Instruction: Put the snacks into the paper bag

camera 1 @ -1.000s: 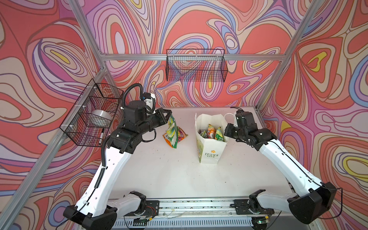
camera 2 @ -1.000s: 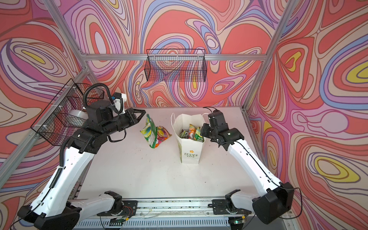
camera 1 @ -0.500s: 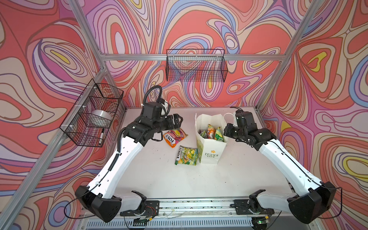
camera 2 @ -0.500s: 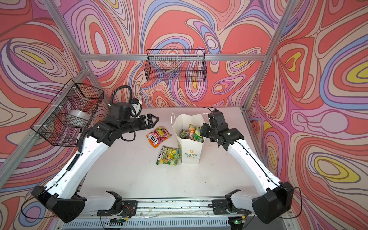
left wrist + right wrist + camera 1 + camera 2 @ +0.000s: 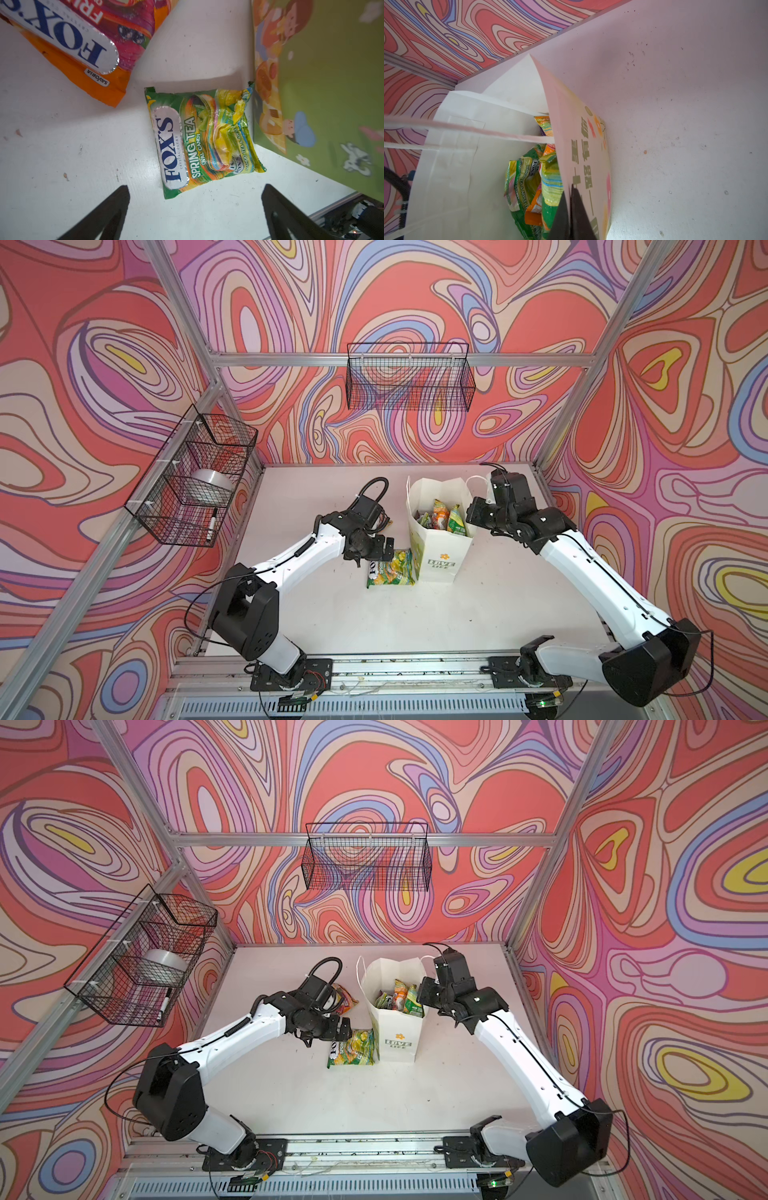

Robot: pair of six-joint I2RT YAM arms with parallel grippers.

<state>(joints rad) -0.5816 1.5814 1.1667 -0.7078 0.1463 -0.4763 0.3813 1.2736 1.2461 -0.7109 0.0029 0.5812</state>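
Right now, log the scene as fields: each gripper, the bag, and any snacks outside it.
left gripper: open, empty, above green packet
right gripper: shut on paper bag rim
paper bag: upright, holds several packets
green packet: flat on table, beside the bag
orange packet: flat on table, apart from green packet
outside bag: two packets

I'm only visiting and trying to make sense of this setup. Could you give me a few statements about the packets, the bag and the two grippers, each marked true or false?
1. The bag stands upright with packets inside. True.
2. The left gripper holds the green packet. False: its jaws are open, and the packet lies on the table beside the bag.
3. The right gripper is shut on the bag's wall. True.
4. Every packet is in the bag. False: the green packet and an orange packet lie on the table.
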